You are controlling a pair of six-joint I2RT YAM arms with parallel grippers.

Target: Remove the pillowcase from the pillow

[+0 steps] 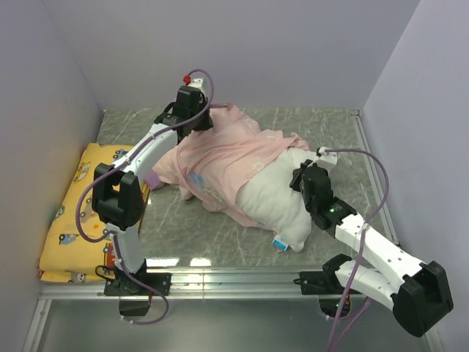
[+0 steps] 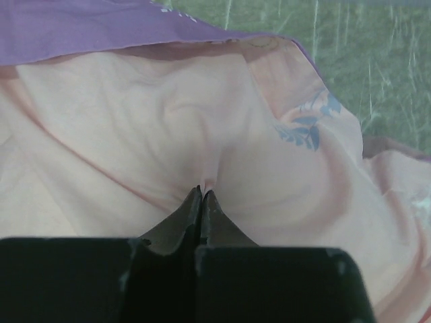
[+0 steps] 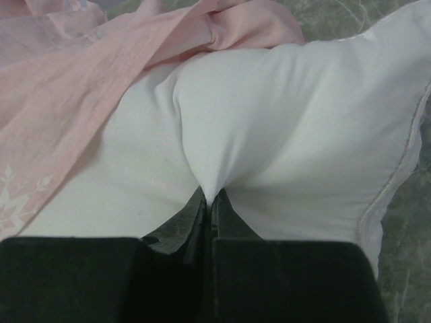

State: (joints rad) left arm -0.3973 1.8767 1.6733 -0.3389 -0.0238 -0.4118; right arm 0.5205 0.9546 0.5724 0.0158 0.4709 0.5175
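While the left gripper (image 2: pixel 202 193) pinches the pillowcase (image 2: pixel 128 128), the right gripper (image 3: pixel 211 199) pinches the pillow (image 3: pixel 289 114), lying diagonally far-left to near-right.

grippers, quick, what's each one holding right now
Left gripper: shut on the pillowcase.
Right gripper: shut on the pillow.

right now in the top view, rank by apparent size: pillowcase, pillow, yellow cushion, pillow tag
1. pillowcase
2. yellow cushion and the exposed part of the pillow look close, and both are partly hidden, so I won't rank them
3. tag, by far the smallest
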